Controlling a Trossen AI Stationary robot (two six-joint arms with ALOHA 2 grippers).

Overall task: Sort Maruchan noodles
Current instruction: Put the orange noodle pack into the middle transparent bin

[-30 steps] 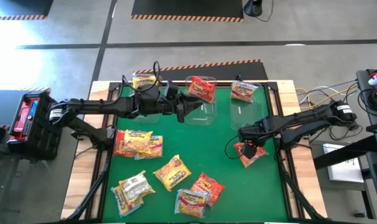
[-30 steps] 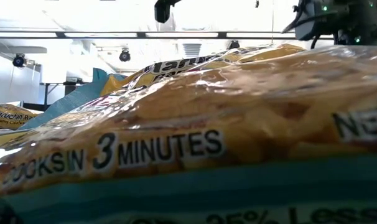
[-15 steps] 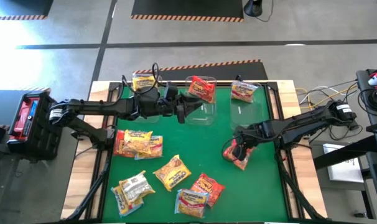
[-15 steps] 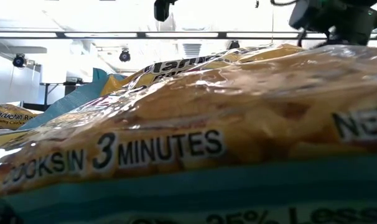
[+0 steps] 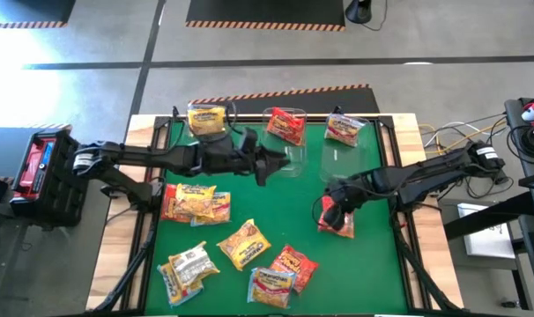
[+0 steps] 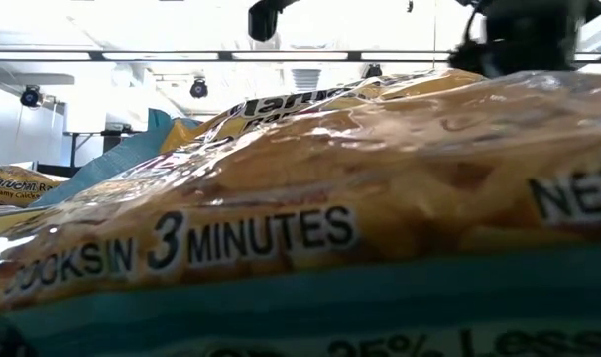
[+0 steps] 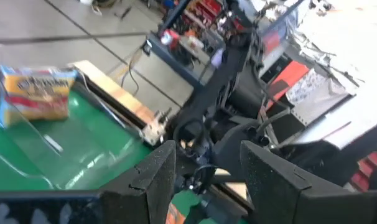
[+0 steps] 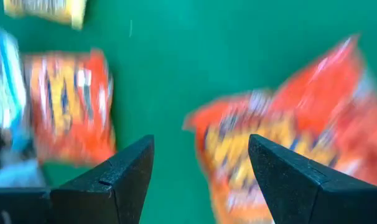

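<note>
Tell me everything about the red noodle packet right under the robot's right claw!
The red noodle packet is a small flat rectangle of shiny, crinkly plastic, red-orange with yellow lettering too blurred to read. It lies tilted on the green mat toward the table's right side, apart from the other packets. The right claw is right over it, fingers open, with nothing between them in the right wrist view. From above the claw hides part of the packet, so I cannot tell if they touch.

Three bins at the table's far edge — packets scattered nearer.
</note>
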